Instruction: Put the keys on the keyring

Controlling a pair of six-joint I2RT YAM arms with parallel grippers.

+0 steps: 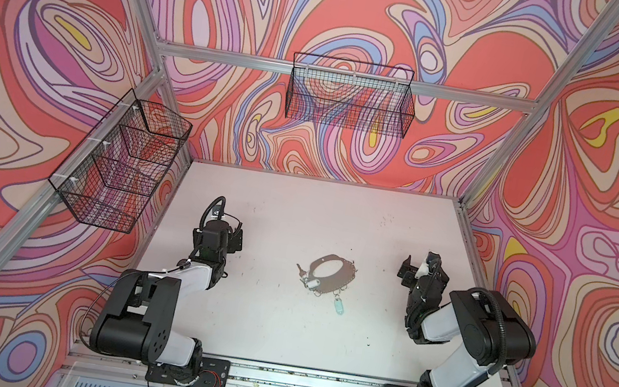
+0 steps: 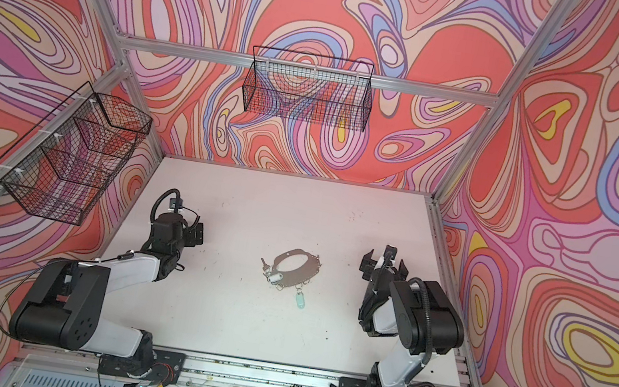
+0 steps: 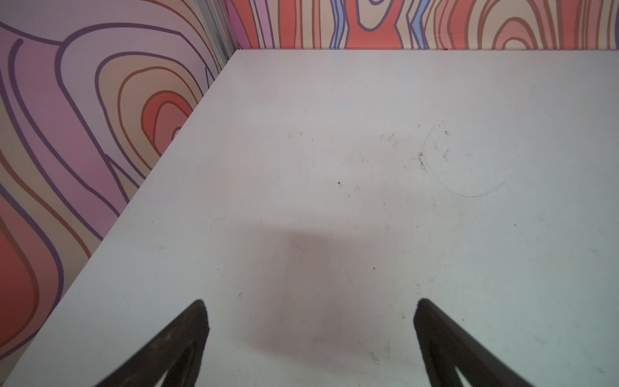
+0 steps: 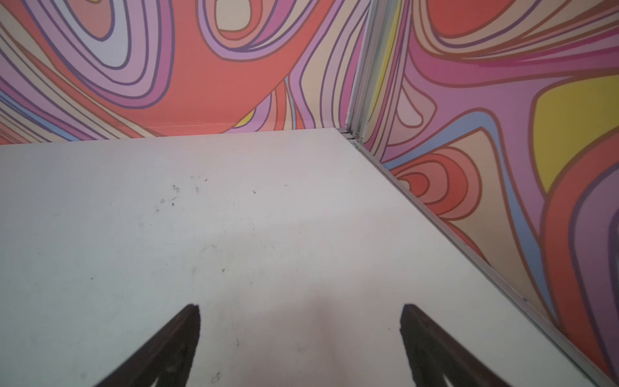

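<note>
My left arm (image 1: pixel 194 275) and right arm (image 1: pixel 436 323) hang either side of centre, jaws wide apart and empty; pinching the thin keys (image 1: pixel 302 272) could drag the keyring (image 1: pixel 346 276) askew.

Keys (image 1: pixel 302 272) at the keyring (image 1: pixel 331 286) too small to count or tell whether clipped (blurring into its rim), left gripper (image 3: pixel 311 301) and right gripper (image 4: pixel 300 305) cut off by wrist-view edges

No readable text, labels or numbers anywhere.
</note>
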